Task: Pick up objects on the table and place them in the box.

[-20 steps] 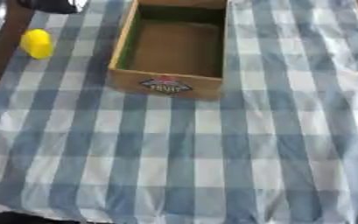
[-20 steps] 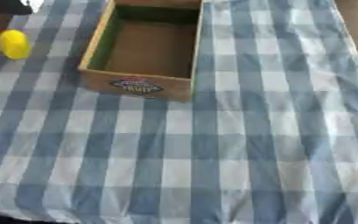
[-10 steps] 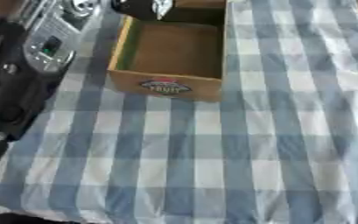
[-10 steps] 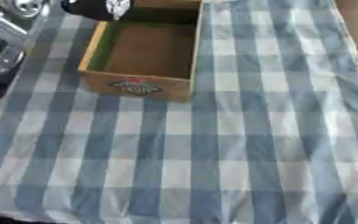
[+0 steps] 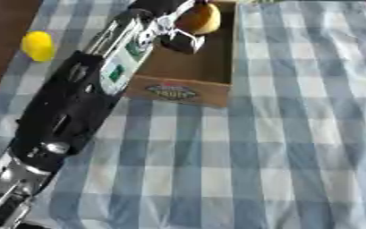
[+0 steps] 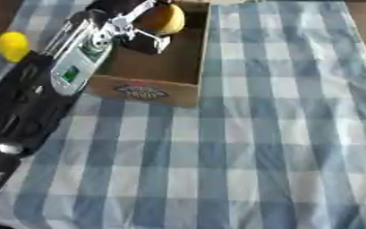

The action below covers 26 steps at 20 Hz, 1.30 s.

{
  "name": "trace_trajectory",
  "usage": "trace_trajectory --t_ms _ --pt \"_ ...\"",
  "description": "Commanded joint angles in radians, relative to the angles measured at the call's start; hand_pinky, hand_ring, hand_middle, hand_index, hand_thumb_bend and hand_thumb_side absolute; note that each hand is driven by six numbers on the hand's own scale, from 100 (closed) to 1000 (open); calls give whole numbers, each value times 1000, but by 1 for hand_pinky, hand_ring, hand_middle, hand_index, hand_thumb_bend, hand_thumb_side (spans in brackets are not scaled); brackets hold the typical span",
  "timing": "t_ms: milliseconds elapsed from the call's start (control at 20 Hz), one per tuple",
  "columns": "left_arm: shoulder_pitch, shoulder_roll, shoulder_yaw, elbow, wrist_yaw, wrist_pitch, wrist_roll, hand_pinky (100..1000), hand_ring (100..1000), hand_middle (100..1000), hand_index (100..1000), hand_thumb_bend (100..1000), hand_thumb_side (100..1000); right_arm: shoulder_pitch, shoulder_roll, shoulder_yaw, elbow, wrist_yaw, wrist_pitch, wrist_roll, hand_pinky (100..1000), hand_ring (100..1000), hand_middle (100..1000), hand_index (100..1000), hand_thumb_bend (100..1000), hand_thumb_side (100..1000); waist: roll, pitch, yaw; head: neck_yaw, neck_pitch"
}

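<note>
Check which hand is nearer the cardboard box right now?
Left. The left hand is over the box, curled round a yellow-orange object. The right hand shows in neither view.

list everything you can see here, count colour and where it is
box: one, brown cardboard with a label on its near wall, open top, far middle of the table
cloth: one, blue and white check, covers the table under the box
yellow object: one, yellow, rounded, at the cloth's far left edge, left of the box, apart from it
orange-yellow object: one, orange-yellow, rounded, over the box's far end, in the left hand
table: one, dark brown, bare strip shows at the far left
left arm: one, black with silver parts, runs from the near left corner up to the box
left hand: one, black and silver, over the box, fingers curled round the orange-yellow object
</note>
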<state>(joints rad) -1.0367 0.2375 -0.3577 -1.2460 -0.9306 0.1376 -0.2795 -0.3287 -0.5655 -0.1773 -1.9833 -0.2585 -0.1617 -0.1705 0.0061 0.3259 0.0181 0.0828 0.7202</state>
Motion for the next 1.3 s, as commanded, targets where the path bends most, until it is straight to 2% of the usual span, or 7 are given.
trace_trajectory --t_ms 50,300,550,750,1050,1150,1300 --pt "-12 -3 17 21 -28 13 27 722 655 577 669 127 100 -10 -11 -5 -17 -12 0 5 768 806 584 741 100 572 -5 -17 -4 5 -13" --pt "-5 -7 16 41 -46 17 29 807 774 724 851 332 100 -4 -6 -8 -17 -14 2 5 768 806 583 740 100 577 -5 -16 -5 6 -15" --pt "-1 0 18 39 -113 3 4 933 898 843 945 733 100 0 0 -8 -17 -18 7 6 767 803 579 738 100 585 -3 -17 -3 4 -16" --pt "4 4 30 33 -166 6 16 963 934 873 983 795 221 3 2 -8 -17 -21 10 7 767 801 577 738 100 587 -4 -20 -1 2 -16" --pt "6 33 44 -13 -170 13 36 939 920 848 957 692 192 4 1 -9 -17 -22 10 6 768 800 577 739 100 579 -4 -28 4 -3 -14" --pt "7 83 62 -82 -132 25 44 924 910 834 937 615 159 8 -3 -14 -17 -20 8 2 768 799 577 739 100 575 0 -33 9 -12 -5" --pt "19 213 119 -208 -16 80 50 909 900 824 918 607 124 22 -16 -22 -17 -13 4 -6 768 798 577 739 100 574 13 -41 25 -39 10"
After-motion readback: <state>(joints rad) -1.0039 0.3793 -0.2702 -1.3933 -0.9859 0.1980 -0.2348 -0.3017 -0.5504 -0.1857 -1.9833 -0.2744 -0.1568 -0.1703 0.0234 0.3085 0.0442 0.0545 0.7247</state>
